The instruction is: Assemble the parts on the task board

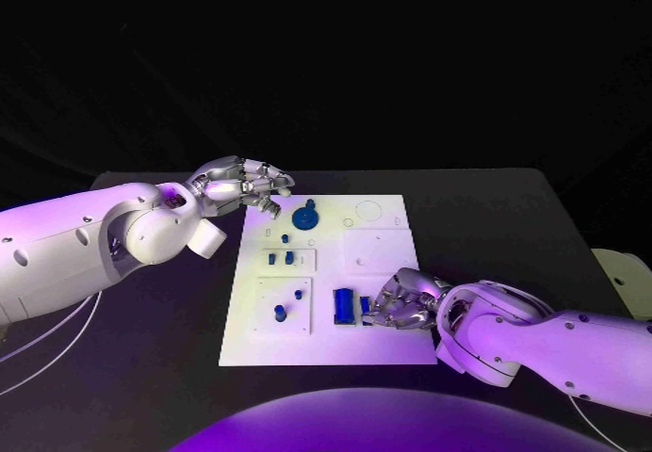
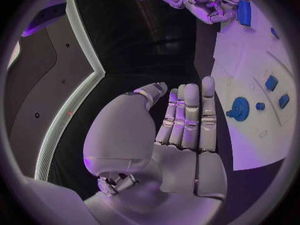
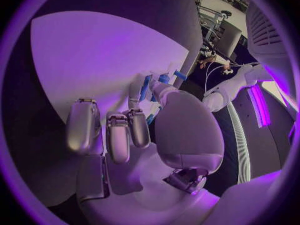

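The white task board [image 1: 394,334] lies in the middle of the table. A round blue part [image 1: 307,218] [image 2: 239,108] sits near its far edge, with small blue parts [image 1: 280,256] and short blue pegs [image 1: 282,313] in the left-hand panels. A long blue block [image 1: 344,306] [image 2: 244,12] lies near the front. My right hand [image 1: 402,301] [image 3: 134,130] hovers over the board beside it, thumb and a finger around a small blue part [image 1: 365,304] [image 3: 145,87]. My left hand [image 1: 245,184] [image 2: 184,120] hovers at the board's far left corner, fingers partly closed, holding nothing.
Black table [image 1: 516,217] surrounds the board on every side. A pale object [image 1: 623,273] stands at the table's right edge. Round outlines [image 1: 368,209] mark the board's far right corner.
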`<action>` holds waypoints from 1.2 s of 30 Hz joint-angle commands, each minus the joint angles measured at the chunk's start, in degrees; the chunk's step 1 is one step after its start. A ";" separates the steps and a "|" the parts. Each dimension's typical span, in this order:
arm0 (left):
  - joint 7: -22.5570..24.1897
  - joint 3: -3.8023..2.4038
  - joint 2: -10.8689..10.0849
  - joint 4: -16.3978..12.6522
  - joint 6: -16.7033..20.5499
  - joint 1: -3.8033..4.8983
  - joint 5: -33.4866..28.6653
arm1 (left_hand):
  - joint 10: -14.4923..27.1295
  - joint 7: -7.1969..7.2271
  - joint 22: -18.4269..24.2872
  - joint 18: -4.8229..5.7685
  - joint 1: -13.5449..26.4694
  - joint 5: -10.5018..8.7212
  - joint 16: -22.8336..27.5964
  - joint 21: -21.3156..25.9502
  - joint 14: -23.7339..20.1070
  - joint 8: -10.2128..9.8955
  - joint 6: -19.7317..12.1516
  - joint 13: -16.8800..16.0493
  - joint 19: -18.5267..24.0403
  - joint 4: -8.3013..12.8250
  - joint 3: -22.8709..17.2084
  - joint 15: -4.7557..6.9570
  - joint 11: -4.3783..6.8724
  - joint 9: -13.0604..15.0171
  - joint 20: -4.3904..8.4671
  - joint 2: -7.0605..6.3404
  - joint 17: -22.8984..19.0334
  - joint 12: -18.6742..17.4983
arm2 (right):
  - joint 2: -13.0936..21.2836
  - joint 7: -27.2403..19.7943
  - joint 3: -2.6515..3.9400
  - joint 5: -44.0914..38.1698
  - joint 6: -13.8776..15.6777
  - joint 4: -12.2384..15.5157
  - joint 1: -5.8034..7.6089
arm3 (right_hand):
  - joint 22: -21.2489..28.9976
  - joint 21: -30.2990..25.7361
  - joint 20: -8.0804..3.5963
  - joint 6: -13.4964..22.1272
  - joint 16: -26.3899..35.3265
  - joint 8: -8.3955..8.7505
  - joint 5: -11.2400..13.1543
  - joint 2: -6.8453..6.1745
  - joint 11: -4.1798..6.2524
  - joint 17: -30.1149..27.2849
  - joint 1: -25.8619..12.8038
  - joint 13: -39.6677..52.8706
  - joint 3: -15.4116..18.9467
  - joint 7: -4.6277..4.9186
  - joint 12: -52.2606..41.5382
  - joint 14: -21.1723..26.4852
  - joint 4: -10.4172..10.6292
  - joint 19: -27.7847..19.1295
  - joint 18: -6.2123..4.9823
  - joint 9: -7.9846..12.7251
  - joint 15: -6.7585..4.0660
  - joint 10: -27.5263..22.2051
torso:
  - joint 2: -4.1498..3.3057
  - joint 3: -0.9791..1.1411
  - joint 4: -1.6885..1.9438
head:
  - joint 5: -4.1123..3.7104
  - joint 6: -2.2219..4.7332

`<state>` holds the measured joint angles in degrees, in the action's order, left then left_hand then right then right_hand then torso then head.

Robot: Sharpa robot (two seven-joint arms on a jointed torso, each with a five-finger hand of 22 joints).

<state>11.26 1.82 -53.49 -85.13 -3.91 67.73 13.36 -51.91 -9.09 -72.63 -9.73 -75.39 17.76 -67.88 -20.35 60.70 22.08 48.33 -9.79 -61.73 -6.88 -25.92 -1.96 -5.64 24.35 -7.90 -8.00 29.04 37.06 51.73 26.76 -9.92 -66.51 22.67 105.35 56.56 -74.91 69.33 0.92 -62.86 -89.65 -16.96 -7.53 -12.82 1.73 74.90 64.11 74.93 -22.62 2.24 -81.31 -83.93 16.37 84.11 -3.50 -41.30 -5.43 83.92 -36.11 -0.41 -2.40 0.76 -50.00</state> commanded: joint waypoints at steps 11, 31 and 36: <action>0.37 -0.03 -0.01 -0.11 -0.89 0.02 0.17 | 0.45 0.01 0.06 -0.54 -0.23 0.23 0.27 0.24 -0.54 0.22 -0.40 0.09 -0.44 -0.22 -0.13 0.02 -0.06 0.08 -0.06 -0.07 0.03 0.20 | 0.99 -1.31 -0.02 -0.31 0.24 1.38 -0.12 | -10.15 -0.06 0.08 -0.31 -0.35 0.19 0.06 -0.07 0.21 15.10 0.62 8.56 0.25 -0.17 -0.18 -6.07 -0.01 1.32 -0.19 0.14 0.12 1.65 | 0.05 -0.05 0.03 | -0.01 0.00; 13.92 0.20 2.56 4.03 18.08 -0.62 -9.11 | 1.84 -0.72 2.55 -0.37 -0.15 -1.00 6.34 5.03 -6.20 0.23 -1.59 1.90 2.79 -1.31 -0.17 -1.28 -1.19 0.19 -0.99 -1.16 -2.58 -2.34 | -1.07 -37.18 0.26 32.46 7.84 -13.12 8.64 | 3.74 -46.83 3.36 8.68 14.97 4.04 -5.51 0.80 -3.78 -6.64 9.56 -20.73 -9.48 4.23 37.02 2.95 -7.39 -14.77 -6.89 3.10 3.57 -22.26 | 2.77 -1.65 -0.37 | -0.57 3.56; 16.92 0.20 5.17 7.98 21.43 -1.38 -12.54 | 0.58 -1.43 9.09 -0.47 -0.79 -1.99 17.64 11.73 -6.41 -0.62 -2.45 4.92 3.17 -2.68 -0.42 -1.91 -1.81 -0.93 -1.98 -1.71 -7.59 -6.91 | -5.29 -46.29 1.04 41.97 5.30 -22.75 9.59 | 6.32 -49.77 3.78 8.65 23.42 3.10 -4.98 1.31 -4.19 -14.40 10.56 -26.25 -12.77 4.66 42.25 7.65 -12.01 -16.39 -6.84 2.65 4.06 -24.46 | 3.82 -1.42 -0.17 | -0.88 6.39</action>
<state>23.03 2.07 -48.83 -77.95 12.35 66.42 5.57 -50.92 -10.53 -64.22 -9.72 -76.01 15.97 -51.43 -9.32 54.31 21.60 46.08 -5.18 -58.51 -9.32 -26.38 -3.65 -7.51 23.54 -9.65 -9.26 21.95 30.61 47.22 -7.56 -8.95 -36.33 29.41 84.50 66.07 -69.06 20.19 4.63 -54.35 -68.74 -13.70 -12.96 -11.66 -2.37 62.88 74.19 49.72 -34.98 6.46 -40.23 -77.74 5.14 68.29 -9.77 -38.61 -1.44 60.12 -33.21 -1.88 -2.68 0.00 -45.02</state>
